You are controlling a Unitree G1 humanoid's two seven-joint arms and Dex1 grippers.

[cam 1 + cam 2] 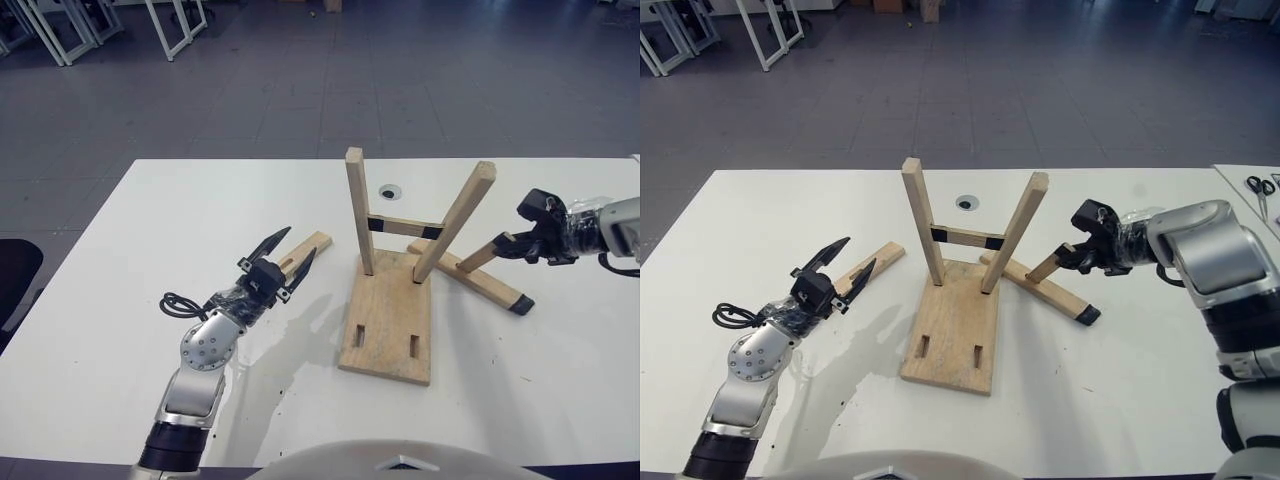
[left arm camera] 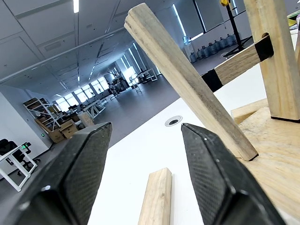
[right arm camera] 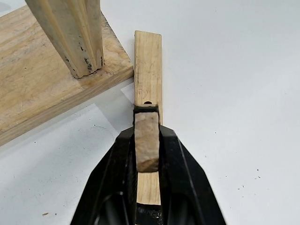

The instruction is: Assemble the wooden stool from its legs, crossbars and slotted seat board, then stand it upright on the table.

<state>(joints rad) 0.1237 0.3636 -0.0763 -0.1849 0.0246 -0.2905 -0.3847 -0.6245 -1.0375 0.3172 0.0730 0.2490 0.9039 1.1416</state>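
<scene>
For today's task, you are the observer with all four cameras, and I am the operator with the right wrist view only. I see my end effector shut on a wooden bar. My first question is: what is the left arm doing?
Observer: The left end effector is open, at the near end of a loose wooden piece lying left of the seat board.
Operator: How far along is the stool?
Observer: Two legs stand at the board's far end, joined by a crossbar. The right one is tilted.
Operator: And the near end?
Observer: Both near slots are empty.
</scene>
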